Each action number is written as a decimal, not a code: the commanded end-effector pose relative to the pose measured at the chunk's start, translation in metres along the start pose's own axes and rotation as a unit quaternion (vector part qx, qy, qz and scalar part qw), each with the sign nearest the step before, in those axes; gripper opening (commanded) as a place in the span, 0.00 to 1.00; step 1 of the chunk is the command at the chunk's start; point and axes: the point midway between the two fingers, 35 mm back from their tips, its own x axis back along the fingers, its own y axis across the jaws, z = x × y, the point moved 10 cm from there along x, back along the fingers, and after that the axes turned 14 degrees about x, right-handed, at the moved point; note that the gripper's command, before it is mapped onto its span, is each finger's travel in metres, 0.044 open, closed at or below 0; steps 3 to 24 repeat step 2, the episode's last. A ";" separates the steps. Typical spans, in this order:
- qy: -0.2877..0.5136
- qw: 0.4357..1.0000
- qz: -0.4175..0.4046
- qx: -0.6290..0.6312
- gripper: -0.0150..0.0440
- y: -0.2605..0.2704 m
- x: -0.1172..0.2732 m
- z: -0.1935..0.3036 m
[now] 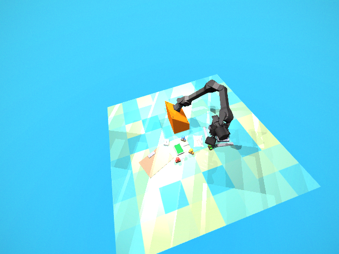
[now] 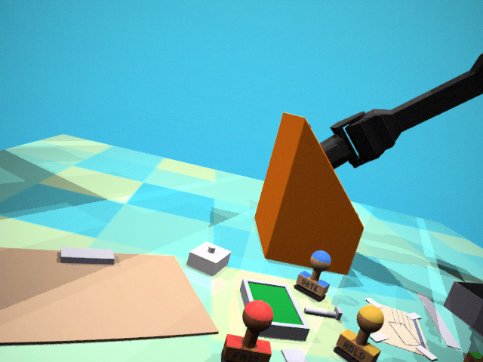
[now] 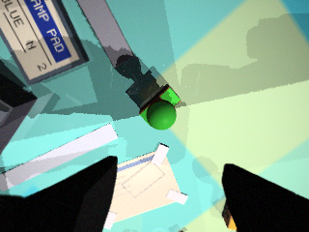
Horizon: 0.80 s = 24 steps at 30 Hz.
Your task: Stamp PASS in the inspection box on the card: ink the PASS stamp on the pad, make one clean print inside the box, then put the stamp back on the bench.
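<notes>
The green-topped stamp stands on the bench, its knob up. Its lettering is not readable. My gripper is open and empty above it; in the wrist view the knob shows beyond the fingertips, not between them. The taped card lies flat beside the stamp. Its outlined box shows in the wrist view with no print that I can make out. The green ink pad lies uncovered in its tray, away from the gripper.
Red FAIL, yellow HOLD and blue DATE stamps stand around the pad. An orange wedge rises behind. A blue-labelled stamp pad and grey strips lie near the gripper.
</notes>
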 end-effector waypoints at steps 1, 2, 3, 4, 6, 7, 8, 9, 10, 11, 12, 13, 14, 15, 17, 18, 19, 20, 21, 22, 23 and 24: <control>0.000 1.000 0.000 0.000 0.68 0.000 0.000 0.000; 0.000 1.000 0.000 0.000 0.68 0.000 0.000 0.000; 0.000 1.000 0.000 0.000 0.68 0.000 0.000 0.000; 0.000 1.000 0.000 0.000 0.68 0.000 0.000 0.000; 0.000 1.000 0.000 0.000 0.68 0.000 0.000 0.000; 0.000 1.000 0.000 0.000 0.68 0.000 0.000 0.000; 0.000 1.000 0.000 0.000 0.68 0.000 0.000 0.000; 0.000 1.000 0.000 0.000 0.68 0.000 0.000 0.000; 0.000 1.000 0.000 0.000 0.68 0.000 0.000 0.000; 0.000 1.000 0.000 0.000 0.68 0.000 0.000 0.000; 0.000 1.000 0.000 0.000 0.68 0.000 0.000 0.000; 0.000 1.000 0.000 0.000 0.68 0.000 0.000 0.000; 0.000 1.000 0.000 0.000 0.68 0.000 0.000 0.000; 0.000 1.000 0.000 0.000 0.68 0.000 0.000 0.000; 0.000 1.000 0.000 0.000 0.68 0.000 0.000 0.000; 0.000 1.000 0.000 0.000 0.68 0.000 0.000 0.000; 0.000 1.000 0.000 0.000 0.68 0.000 0.000 0.000; 0.000 1.000 0.000 0.000 0.68 0.000 0.000 0.000; 0.000 1.000 0.000 0.000 0.68 0.000 0.000 0.000; 0.000 1.000 0.000 0.000 0.68 0.000 0.000 0.000; 0.000 1.000 0.000 0.000 0.68 0.000 0.000 0.000; 0.000 1.000 0.000 0.000 0.68 0.000 0.000 0.000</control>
